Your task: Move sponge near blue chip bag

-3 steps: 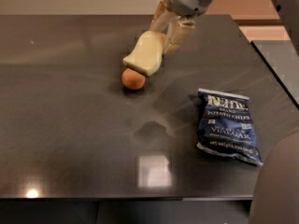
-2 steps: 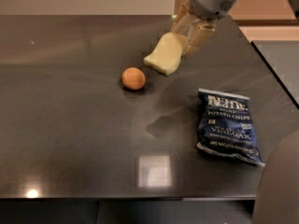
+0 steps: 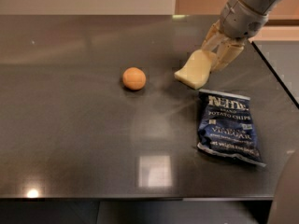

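The pale yellow sponge (image 3: 195,69) hangs tilted in my gripper (image 3: 216,54), just above the dark table, a little above and left of the blue chip bag's top edge. The gripper comes in from the upper right and its tan fingers (image 3: 227,54) are shut on the sponge's upper right end. The blue chip bag (image 3: 227,126) lies flat on the table at the right, white lettering facing up.
A small orange ball (image 3: 134,78) sits on the dark glossy table (image 3: 70,125) left of the sponge. The table's right edge runs close to the bag. A grey part of the robot shows at the lower right corner (image 3: 286,199).
My gripper has carried the sponge to the right, away from the orange ball and toward the chip bag, and lowered it closer to the table.
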`<action>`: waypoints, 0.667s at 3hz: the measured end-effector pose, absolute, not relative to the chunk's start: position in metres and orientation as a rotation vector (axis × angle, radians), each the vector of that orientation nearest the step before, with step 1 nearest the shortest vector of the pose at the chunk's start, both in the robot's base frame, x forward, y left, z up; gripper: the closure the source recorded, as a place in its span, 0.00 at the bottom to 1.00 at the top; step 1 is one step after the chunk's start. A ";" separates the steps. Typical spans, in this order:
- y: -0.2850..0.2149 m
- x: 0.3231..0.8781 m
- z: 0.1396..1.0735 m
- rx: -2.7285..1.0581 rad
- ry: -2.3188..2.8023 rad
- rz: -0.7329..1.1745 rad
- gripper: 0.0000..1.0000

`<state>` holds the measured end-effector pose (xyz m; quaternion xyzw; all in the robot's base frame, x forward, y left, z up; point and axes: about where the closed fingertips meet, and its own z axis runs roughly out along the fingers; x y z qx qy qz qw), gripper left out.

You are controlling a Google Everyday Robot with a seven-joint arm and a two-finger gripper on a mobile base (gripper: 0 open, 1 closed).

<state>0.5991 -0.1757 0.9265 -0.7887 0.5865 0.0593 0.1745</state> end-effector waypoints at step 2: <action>-0.202 0.564 0.891 -2.313 1.713 0.214 0.58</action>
